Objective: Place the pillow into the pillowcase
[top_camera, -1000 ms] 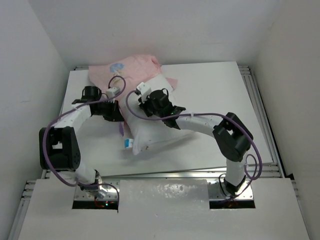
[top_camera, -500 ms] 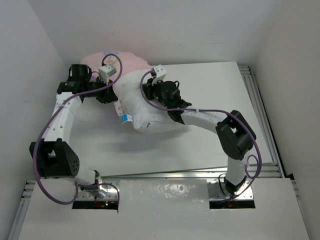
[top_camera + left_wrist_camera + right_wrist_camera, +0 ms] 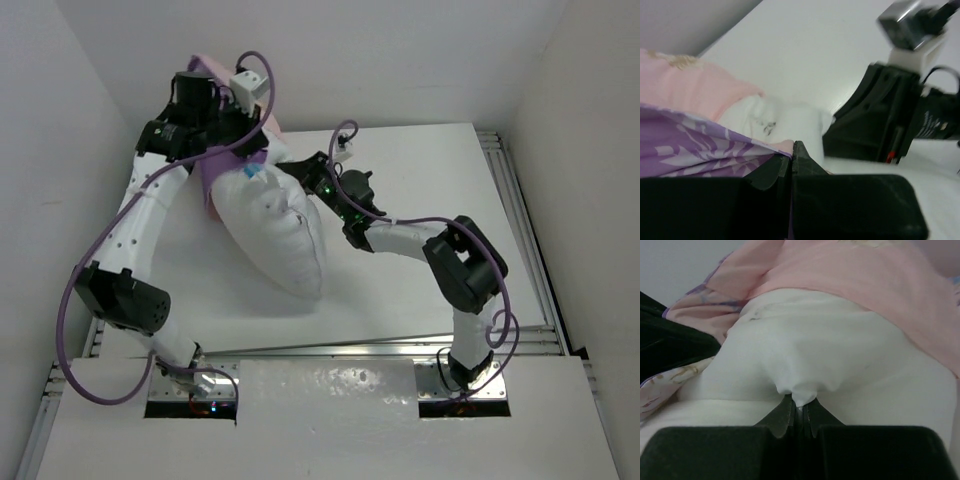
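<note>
The plump white pillow [image 3: 280, 230] hangs lifted off the table, its blue tag [image 3: 250, 172] at the top. Round its upper end sits the pillowcase [image 3: 212, 185], purple outside and pale pink inside. My left gripper [image 3: 243, 148], raised high at the back left, is shut on the pillowcase's hem [image 3: 782, 146]. In the left wrist view the pillow [image 3: 790, 120] shows inside the pink opening [image 3: 695, 92]. My right gripper [image 3: 312, 180] is shut on a pinch of the pillow's fabric [image 3: 799, 399]. Above it the pillowcase's pink lining [image 3: 865, 275] drapes over the pillow [image 3: 830, 350].
The white table [image 3: 430, 200] stretches to the right of the pillow. White walls close in at the back and left, near the raised left arm. A metal rail [image 3: 522, 230] runs along the table's right edge. The right arm's body [image 3: 890, 120] is close to the left gripper.
My left arm rose and swung toward the back wall with the pillowcase. The pillow went from lying flat to hanging with its tag corner up. My right gripper moved back with it.
</note>
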